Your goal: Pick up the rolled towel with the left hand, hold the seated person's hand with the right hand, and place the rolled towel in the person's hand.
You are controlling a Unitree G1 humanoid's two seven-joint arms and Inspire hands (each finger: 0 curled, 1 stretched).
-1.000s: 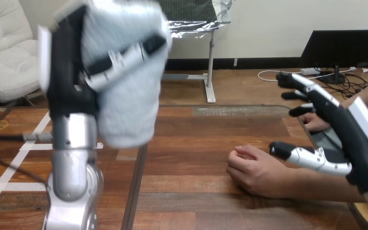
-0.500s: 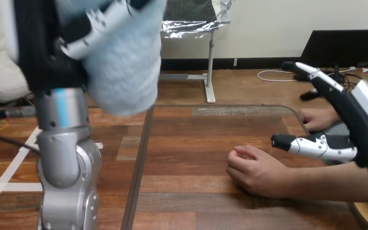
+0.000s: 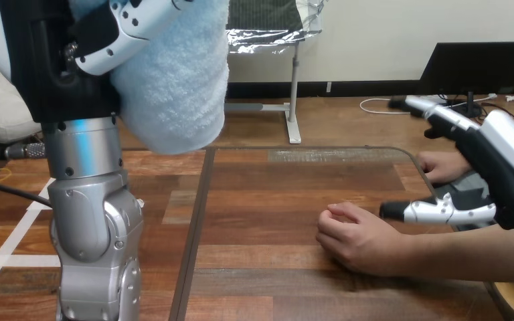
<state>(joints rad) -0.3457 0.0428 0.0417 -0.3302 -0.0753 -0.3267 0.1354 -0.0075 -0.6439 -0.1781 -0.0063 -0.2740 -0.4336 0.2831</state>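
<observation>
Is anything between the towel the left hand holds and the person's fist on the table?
Nothing visible. Only bare table lies between the rolled towel, held high in the left hand, and the person's hand, though that hand rests knuckles up with fingers curled.

left forearm: silver, rounded, small dark screws | left hand: black, white jointed fingers | right hand: black, white back shell

Left hand raised rolled towel, apparently closer.
</observation>
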